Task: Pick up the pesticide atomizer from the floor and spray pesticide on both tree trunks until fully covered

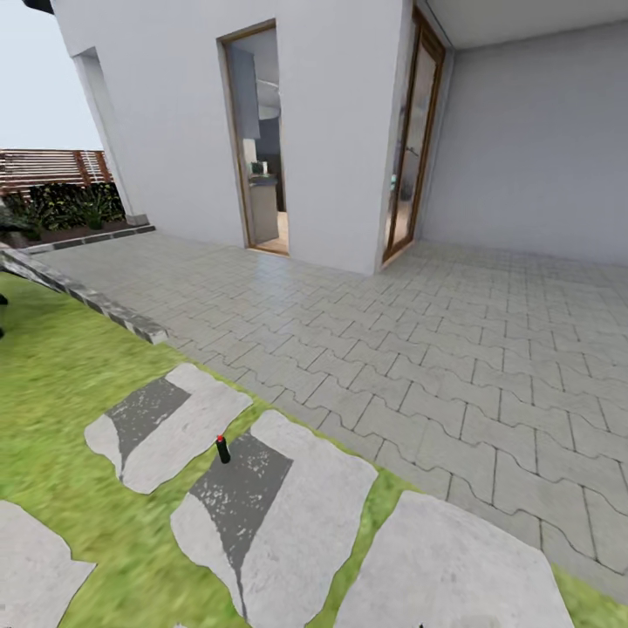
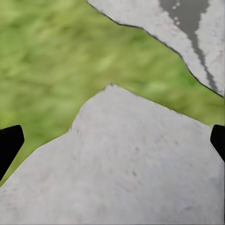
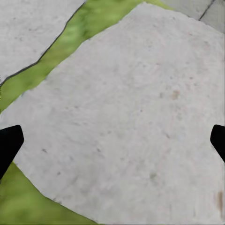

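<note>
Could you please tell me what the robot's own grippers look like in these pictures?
Little of them shows. The left gripper appears as two plain black fingertips, blunt, tapering wedges at opposite edges of the left wrist view. The right gripper looks the same: two matt black fingertips. No cables or markings can be made out.
</note>
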Robot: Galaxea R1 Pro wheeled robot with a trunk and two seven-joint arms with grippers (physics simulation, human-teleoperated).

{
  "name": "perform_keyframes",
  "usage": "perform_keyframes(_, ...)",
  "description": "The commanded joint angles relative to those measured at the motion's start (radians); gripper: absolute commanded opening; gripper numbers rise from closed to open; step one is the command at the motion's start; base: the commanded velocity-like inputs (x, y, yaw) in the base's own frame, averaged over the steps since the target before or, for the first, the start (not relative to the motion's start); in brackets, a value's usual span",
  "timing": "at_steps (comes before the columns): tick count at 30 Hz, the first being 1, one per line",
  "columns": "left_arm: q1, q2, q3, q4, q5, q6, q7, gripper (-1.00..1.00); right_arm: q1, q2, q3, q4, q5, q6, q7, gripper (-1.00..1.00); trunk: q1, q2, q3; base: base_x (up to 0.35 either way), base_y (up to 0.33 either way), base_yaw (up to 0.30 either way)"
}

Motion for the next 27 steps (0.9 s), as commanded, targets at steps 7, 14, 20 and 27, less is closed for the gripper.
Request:
perform_keyframes(7, -0.001, 0.0, 0.003, 0.001, 0.001, -0.004, 0.0, 1.0, 0.0, 0.0, 0.001, 0.0, 0.006, -0.003, -0.001, 1.0, 0.0, 0.0, -0.001, 0.292, -0.143, 0.278)
perform_keyframes(14, -0.001, 0.0, 0.003, 0.002, 0.001, -0.004, 0.0, 1.0, 0.0, 0.0, 0.001, 0.0, 0.006, -0.003, -0.001, 1.0, 0.0, 0.0, -0.001, 0.291, -0.145, 0.278)
perform_keyframes(20, -0.001, 0.0, 0.003, 0.003, 0.001, -0.004, 0.0, 1.0, 0.0, 0.0, 0.001, 0.0, 0.006, -0.003, 0.0, 1.0, 0.0, 0.0, -0.001, 0.283, -0.162, 0.262)
perform_keyframes(27, -0.001, 0.0, 0.003, 0.004, 0.001, -0.004, 0.0, 1.0, 0.0, 0.0, 0.0, 0.001, 0.006, -0.003, 0.0, 1.0, 0.0, 0.0, -0.001, 0.281, -0.166, 0.06)
